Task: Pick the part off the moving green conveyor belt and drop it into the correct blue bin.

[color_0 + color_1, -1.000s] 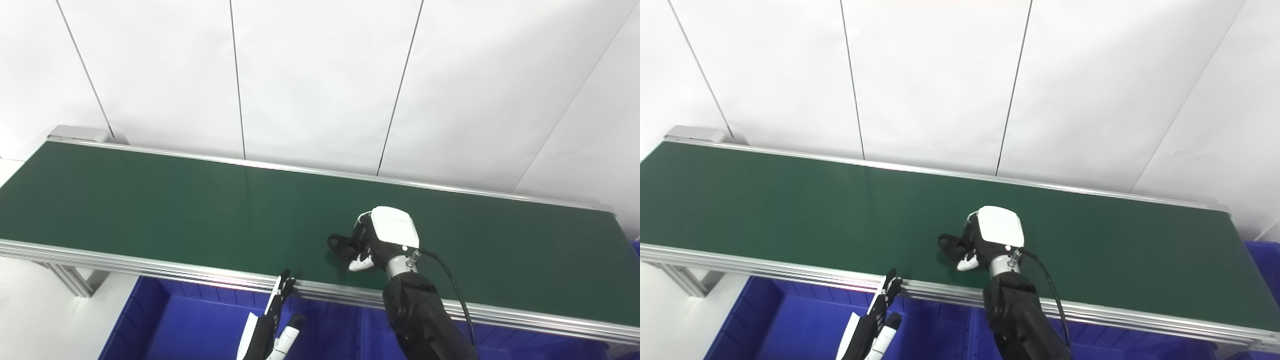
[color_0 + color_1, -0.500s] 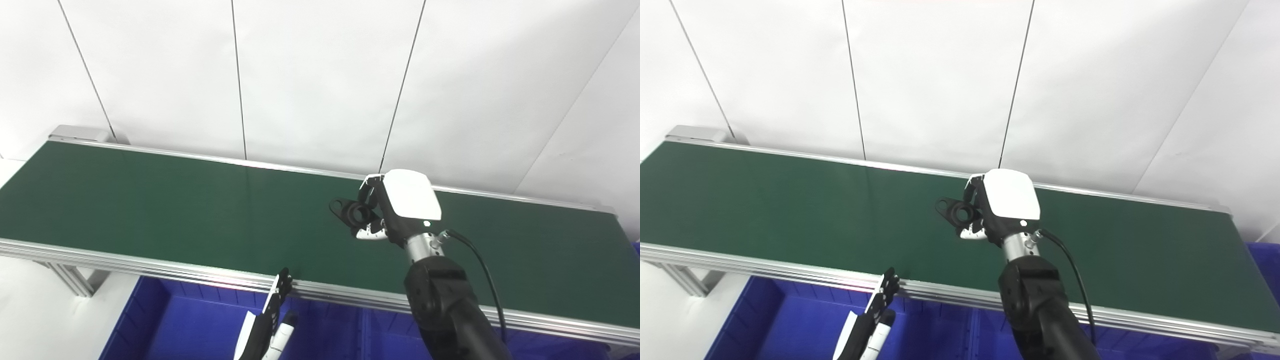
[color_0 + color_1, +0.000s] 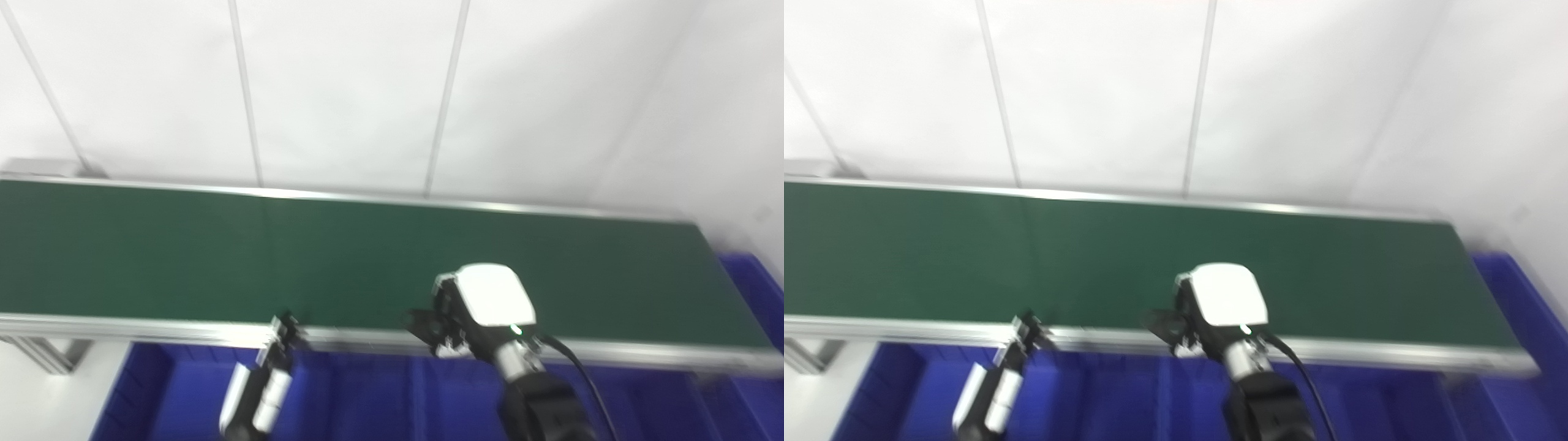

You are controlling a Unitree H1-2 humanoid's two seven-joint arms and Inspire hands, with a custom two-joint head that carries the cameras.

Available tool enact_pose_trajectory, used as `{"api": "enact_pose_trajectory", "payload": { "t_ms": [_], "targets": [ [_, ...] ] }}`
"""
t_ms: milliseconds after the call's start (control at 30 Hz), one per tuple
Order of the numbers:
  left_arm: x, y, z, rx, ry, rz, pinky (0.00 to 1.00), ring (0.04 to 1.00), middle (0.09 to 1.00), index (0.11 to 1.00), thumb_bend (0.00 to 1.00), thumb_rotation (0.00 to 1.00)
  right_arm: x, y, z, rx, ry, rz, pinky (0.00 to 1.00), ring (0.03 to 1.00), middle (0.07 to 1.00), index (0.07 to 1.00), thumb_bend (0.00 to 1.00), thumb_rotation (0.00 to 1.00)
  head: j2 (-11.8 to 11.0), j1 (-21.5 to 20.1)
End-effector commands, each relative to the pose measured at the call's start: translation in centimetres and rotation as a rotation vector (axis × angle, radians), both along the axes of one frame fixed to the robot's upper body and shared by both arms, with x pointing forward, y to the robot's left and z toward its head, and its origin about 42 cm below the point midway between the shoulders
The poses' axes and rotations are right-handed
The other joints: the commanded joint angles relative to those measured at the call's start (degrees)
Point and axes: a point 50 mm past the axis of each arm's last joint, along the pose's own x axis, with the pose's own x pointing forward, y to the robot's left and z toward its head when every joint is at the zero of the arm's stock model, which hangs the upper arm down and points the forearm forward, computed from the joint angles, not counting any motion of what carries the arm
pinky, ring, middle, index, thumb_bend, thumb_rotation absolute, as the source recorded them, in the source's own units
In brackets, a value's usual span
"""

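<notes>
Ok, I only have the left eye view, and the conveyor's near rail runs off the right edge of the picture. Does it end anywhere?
Observer: Yes. In the right eye view the near rail stops at a corner just short of the picture's right edge.
Operator: And what's past that corner?
Observer: A blue bin. It wraps round the belt's end and carries on down towards the bottom right corner of the picture.
</notes>
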Motion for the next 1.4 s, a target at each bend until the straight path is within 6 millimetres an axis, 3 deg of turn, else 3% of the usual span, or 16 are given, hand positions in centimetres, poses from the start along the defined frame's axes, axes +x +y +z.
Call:
{"api": "enact_pose_trajectory", "payload": {
  "t_ms": [0, 200, 433, 700, 800, 933, 1100, 1200, 1267, 1333, 1367],
  "targets": [
    [1.3, 0.2, 1.8, -0.017, -0.071, 0.002, 0.97, 0.959, 0.963, 1.000, 0.58, 0.98, -0.4, -0.1, 1.2, -0.010, -0.047, 0.004, 0.11, 0.158, 0.469, 0.487, 0.53, 0.00, 0.1, 0.0],
    [2.0, 1.0, 2.0, -0.021, -0.055, -0.018, 1.00, 0.972, 0.970, 1.000, 0.63, 0.99, -2.4, -0.9, 0.6, -0.023, 0.054, -0.050, 0.11, 0.160, 0.469, 0.491, 0.53, 0.00, -0.5, -1.5],
    [2.2, 1.3, 2.3, -0.022, -0.056, -0.023, 1.00, 0.970, 0.973, 1.000, 0.58, 0.98, -3.4, -1.7, -0.4, -0.070, 0.104, -0.104, 0.10, 0.157, 0.469, 0.486, 0.53, 0.00, -0.1, -1.4],
    [2.2, 1.5, 2.4, -0.006, -0.053, -0.021, 1.00, 0.965, 0.961, 1.000, 0.62, 0.99, -3.5, -2.4, -0.1, -0.146, 0.178, -0.170, 0.10, 0.164, 0.469, 0.485, 0.53, 0.00, -0.5, -1.7],
    [2.2, 1.5, 2.5, -0.010, -0.057, -0.023, 0.99, 0.966, 0.968, 1.000, 0.56, 0.99, -3.5, -2.7, 0.4, -0.171, 0.237, -0.213, 0.11, 0.179, 0.469, 0.488, 0.52, 0.00, -0.3, -1.5],
    [2.3, 1.4, 2.5, -0.009, -0.055, -0.024, 0.99, 0.966, 0.969, 1.000, 0.56, 0.99, -3.4, -3.0, 0.7, -0.196, 0.269, -0.234, 0.13, 0.199, 0.470, 0.488, 0.52, 0.00, -0.1, -1.4],
    [2.4, 1.3, 2.6, -0.008, -0.054, -0.024, 1.00, 0.964, 0.964, 1.000, 0.57, 0.99, -3.3, -3.7, 0.0, -0.205, 0.273, -0.269, 0.14, 0.204, 0.470, 0.489, 0.53, 0.00, 0.1, -0.8],
    [2.4, 1.3, 2.5, -0.009, -0.056, -0.024, 0.99, 0.967, 0.965, 1.000, 0.59, 0.99, -3.5, -4.1, -0.7, -0.234, 0.247, -0.264, 0.19, 0.270, 0.474, 0.492, 0.52, 0.01, 0.1, -0.7],
    [2.4, 1.3, 2.4, -0.012, -0.052, -0.024, 1.00, 0.969, 0.966, 1.000, 0.59, 0.99, -3.6, -4.3, -1.1, -0.289, 0.241, -0.256, 0.31, 0.375, 0.485, 0.640, 0.80, 0.44, 0.1, -0.6],
    [2.4, 1.3, 2.4, -0.021, -0.043, -0.024, 1.00, 0.971, 0.968, 1.000, 0.58, 0.98, -3.6, -4.3, -1.3, -0.308, 0.244, -0.252, 0.36, 0.427, 0.511, 0.682, 0.90, 0.60, 0.1, -0.3],
    [2.4, 1.3, 2.4, -0.022, -0.041, -0.024, 1.00, 0.972, 0.967, 1.000, 0.58, 0.98, -3.7, -4.3, -1.3, -0.301, 0.247, -0.252, 0.48, 0.570, 0.649, 0.728, 0.96, 0.68, 0.2, -0.2]
  ]
}}
